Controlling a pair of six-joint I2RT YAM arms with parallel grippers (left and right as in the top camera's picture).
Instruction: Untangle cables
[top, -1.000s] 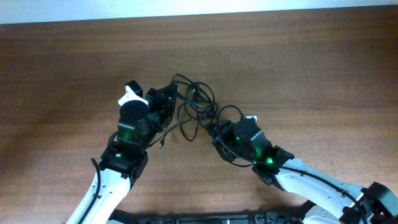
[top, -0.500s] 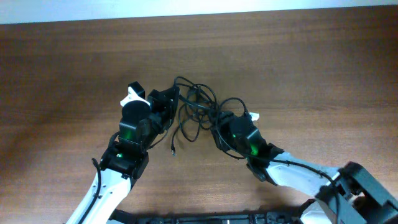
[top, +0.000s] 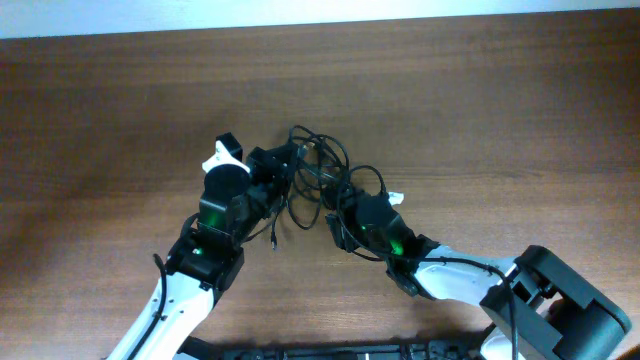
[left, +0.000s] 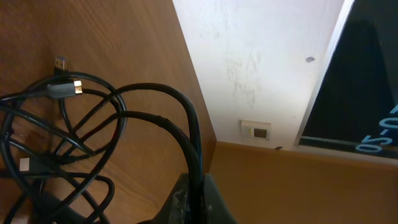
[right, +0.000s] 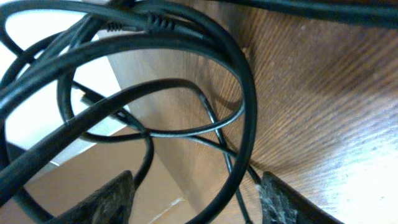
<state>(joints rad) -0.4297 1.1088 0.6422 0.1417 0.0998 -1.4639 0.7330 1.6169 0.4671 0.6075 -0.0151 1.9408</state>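
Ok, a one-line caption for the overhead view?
Left tool and right tool flank a tangle of thin black cables on a brown wooden table.

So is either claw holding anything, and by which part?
The left gripper pinches the thin black cables by two arching strands. The right gripper is open, holding nothing.

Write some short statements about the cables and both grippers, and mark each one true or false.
1. The cables form one tangle between the two grippers. True.
2. The right gripper is clamped tight on a single strand. False: its fingers stand wide apart, with several loops passing between them.
3. The cables are white. False: they are black.
4. In the left wrist view, two strands run down into the left gripper. True.
5. One plug has a gold-coloured tip. True.
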